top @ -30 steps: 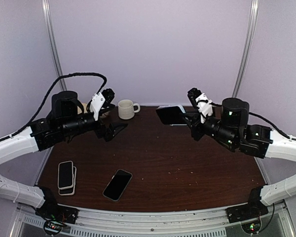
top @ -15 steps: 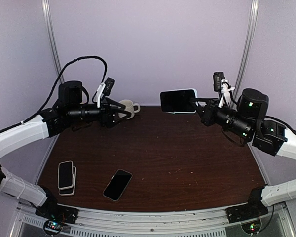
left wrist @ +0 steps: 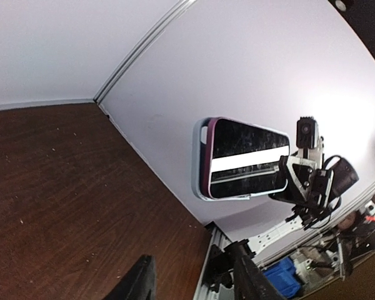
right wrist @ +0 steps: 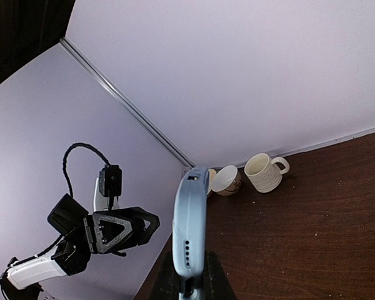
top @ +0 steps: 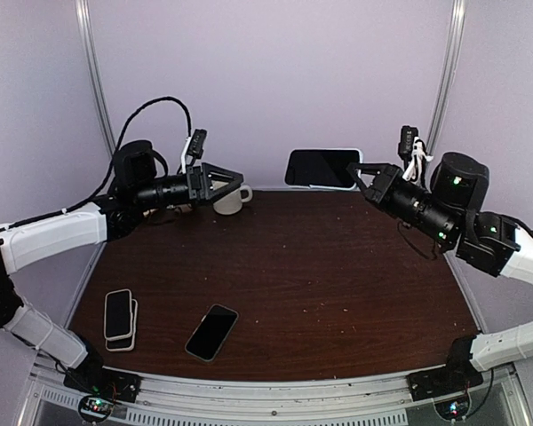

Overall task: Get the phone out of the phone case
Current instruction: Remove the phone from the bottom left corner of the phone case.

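- Pinches the phone [top: 322, 168] by one short end with the right gripper [top: 362, 176], jaws pressed together on it.
- Holds it in the air over the far edge of the desk [top: 338, 293], long side level, dark screen facing the near side in the top view.
- Leaves the phone seated in its case [right wrist: 190, 219]: pale blue, seen edge-on in the right wrist view, standing up from between the jaws.
- Shows, in the left wrist view, a bright band of reflection across the screen and a pale rim of case along part of it.
- Hangs the left gripper [top: 229, 182] in the air over the far left of the desk, jaws spread with nothing between them.
- Points its tips toward the phone, well apart from it, at about the same height.
- Behind the left gripper, at the far edge of the desk: a cream mug [top: 232, 197], partly hidden in the top view.
- Just beside the mug, in the right wrist view: a small cup [right wrist: 225, 179].
- At the near left of the desk: a stack [top: 119, 318] of two phones, lying flat.
- Near that stack, to its right: a dark phone [top: 211, 332], flat and lying at a slant.
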